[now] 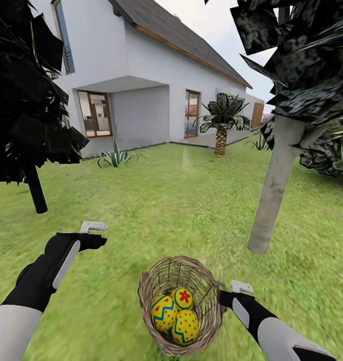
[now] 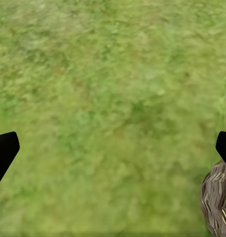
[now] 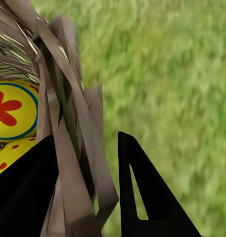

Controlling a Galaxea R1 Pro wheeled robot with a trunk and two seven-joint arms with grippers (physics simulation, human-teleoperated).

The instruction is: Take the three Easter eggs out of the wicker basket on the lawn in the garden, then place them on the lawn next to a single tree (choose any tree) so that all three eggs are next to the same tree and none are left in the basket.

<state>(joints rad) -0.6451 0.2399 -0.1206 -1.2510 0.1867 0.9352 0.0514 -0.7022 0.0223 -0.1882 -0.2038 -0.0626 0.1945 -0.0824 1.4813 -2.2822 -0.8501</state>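
- Head view: the wicker basket (image 1: 181, 306) hangs above the lawn (image 1: 156, 210), tipped a bit so you look right into it. All three eggs are inside: the red flower egg (image 1: 183, 297), the blue zigzag egg (image 1: 163, 312) and the red dot egg (image 1: 186, 326), all bunched up and touching.
- The right gripper (image 1: 225, 297) is at the basket's rim, on the side toward the tree (image 1: 276, 185) with the pale grey trunk. The wall of the basket runs between its fingers, so it's clamped onto the rim.
- The left gripper (image 1: 102, 233) hangs over bare grass, well apart from the basket, fingers spread with nothing between them.
- Further off there's a white house (image 1: 151, 75), a palm (image 1: 221, 125) and a thin black trunk (image 1: 36, 188).
- Left wrist view: both dark fingertips (image 2: 5, 153) are wide apart at the edges, just grass between them. A bit of wicker (image 2: 217, 202) sits beside one fingertip.
- Right wrist view: the two black fingers (image 3: 147, 197) straddle the woven rim (image 3: 73, 148), one inside, one outside. The flower egg (image 3: 11, 109) and the dotted one (image 3: 14, 153) are right beside the inner finger.
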